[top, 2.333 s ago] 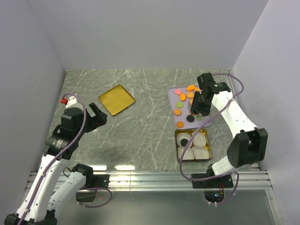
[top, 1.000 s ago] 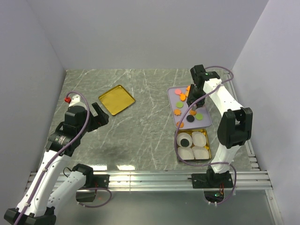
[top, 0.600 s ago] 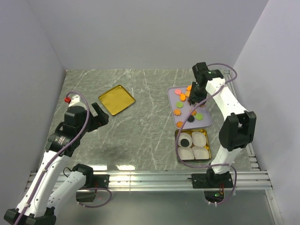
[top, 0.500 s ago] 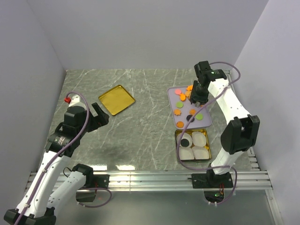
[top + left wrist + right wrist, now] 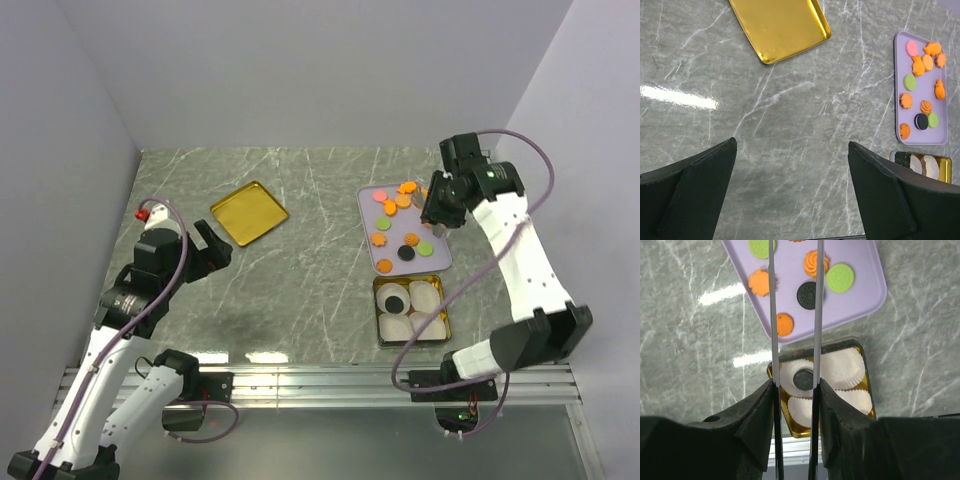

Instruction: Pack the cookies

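Several cookies (image 5: 390,205), mostly orange with pink, green and black ones, lie on a lilac tray (image 5: 440,262); they also show in the left wrist view (image 5: 918,65). One black cookie (image 5: 803,379) sits in a white paper cup in the gold tin (image 5: 378,318). My right gripper (image 5: 437,222) hangs high over the tray's right edge. Its thin clear fingers (image 5: 772,315) stand a narrow gap apart and their tips run out of the wrist view. My left gripper (image 5: 210,245) is open and empty above bare table at the left.
A gold lid (image 5: 249,211) lies upside down at the back left. The tin holds several white paper cups (image 5: 842,369) and stands just in front of the tray. Grey walls close in the left, back and right sides.
My right gripper has risen from low over the tray's orange cookies and moved right, to the tray's right edge. The left arm has barely moved.
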Robot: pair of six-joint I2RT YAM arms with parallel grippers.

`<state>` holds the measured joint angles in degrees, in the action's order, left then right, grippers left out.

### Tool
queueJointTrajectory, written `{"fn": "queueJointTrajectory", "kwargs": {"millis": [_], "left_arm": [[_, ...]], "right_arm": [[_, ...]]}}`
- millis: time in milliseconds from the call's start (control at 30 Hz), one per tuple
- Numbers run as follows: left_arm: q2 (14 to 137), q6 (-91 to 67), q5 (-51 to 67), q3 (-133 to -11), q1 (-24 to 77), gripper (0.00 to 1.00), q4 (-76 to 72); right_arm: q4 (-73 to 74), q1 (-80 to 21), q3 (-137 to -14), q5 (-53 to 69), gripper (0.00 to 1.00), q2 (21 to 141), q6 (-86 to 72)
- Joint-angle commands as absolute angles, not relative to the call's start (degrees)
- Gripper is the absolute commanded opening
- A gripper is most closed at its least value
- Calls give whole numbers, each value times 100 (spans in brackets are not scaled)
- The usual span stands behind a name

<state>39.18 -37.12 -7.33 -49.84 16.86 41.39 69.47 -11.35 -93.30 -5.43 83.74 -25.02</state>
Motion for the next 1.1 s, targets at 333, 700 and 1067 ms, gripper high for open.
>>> {"fn": "queueJointTrajectory", "kwargs": {"millis": [333, 700, 1067], "left_arm": [[3841, -3718, -641, -4939, 1784, 99, 3911], [3718, -3753, -694, -4878, 1854, 99, 3885], [3586, -3823, -861, -4869, 1942, 99, 3929]], "right_arm": [[7479, -1090, -8377, -685, 40, 6276, -2619], [8121, -1099, -7893, -581, 43, 5072, -3005], [8261, -1107, -6812, 114, 40, 4308, -3595]]}}
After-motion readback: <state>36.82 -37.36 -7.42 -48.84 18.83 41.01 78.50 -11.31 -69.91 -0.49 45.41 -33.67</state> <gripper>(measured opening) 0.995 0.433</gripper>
